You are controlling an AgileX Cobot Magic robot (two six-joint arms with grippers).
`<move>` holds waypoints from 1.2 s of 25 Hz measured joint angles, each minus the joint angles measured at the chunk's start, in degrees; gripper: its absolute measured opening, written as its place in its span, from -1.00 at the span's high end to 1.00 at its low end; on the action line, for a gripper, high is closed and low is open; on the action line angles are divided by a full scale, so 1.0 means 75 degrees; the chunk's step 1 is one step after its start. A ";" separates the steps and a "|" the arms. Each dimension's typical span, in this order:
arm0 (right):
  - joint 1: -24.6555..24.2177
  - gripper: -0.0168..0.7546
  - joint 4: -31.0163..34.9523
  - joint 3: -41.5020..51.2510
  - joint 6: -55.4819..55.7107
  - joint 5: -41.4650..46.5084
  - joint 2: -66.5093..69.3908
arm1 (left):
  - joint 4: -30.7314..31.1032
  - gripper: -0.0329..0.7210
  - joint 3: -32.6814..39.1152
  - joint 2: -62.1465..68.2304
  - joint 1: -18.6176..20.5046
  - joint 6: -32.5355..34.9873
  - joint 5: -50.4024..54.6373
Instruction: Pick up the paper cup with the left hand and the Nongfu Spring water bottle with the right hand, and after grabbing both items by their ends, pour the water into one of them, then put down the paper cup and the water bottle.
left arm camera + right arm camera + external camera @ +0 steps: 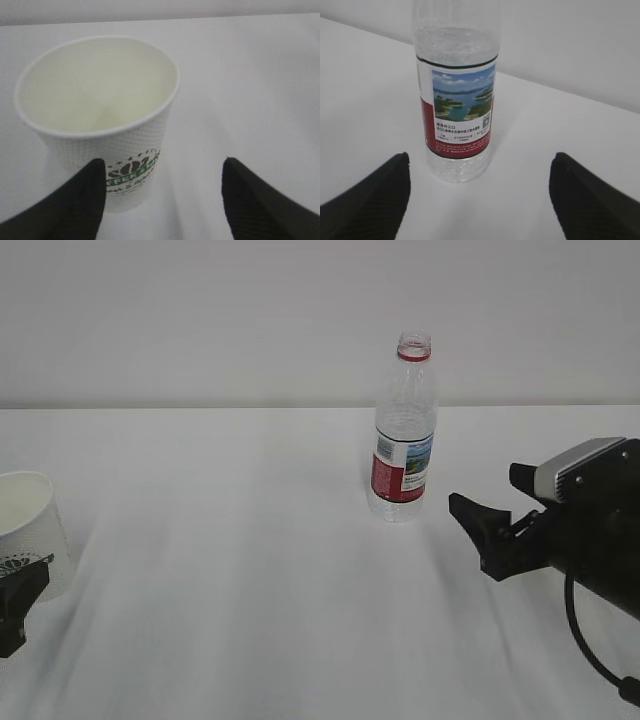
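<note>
So the paper cup (27, 530) is sitting upright way over at the left edge of the white counter (240, 570), green logo facing the camera, and from the wrist view you can see straight down into it (97, 105), looks like bare paper inside, can't really tell if there's any liquid in there. The left hand (162, 200) is spread wide around nothing: one finger (75, 205) is right in front of the cup's lower side, just overlapping the logo, the other finger is well off to the side over bare counter, so the cup isn't squarely between them and it isn't gripped. Over toward the middle-right, the Nongfu Spring water bottle (404, 430) stands upright with no cap, red ring at the neck, red-and-white label with the lake picture (457, 100). The right hand (495, 515) is just to the right of it, low over the counter, jaws wide apart and pointed at the bottle, not touching it. In its wrist view both fingers (367, 200) flank the bottle's base with clear gaps either side. Cup and bottle are well apart.
</note>
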 joint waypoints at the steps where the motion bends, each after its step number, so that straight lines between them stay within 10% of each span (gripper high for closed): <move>1: 0.0000 -0.76 0.0000 -0.0089 -0.0017 0.0000 0.0123 | 0.0000 -0.49 0.0000 0.0000 0.0000 0.0000 0.0000; 30: 0.0005 -0.76 -0.0997 -0.2066 0.0056 0.0000 0.2034 | -0.0175 -0.49 0.0000 0.0000 0.0000 0.0012 0.0000</move>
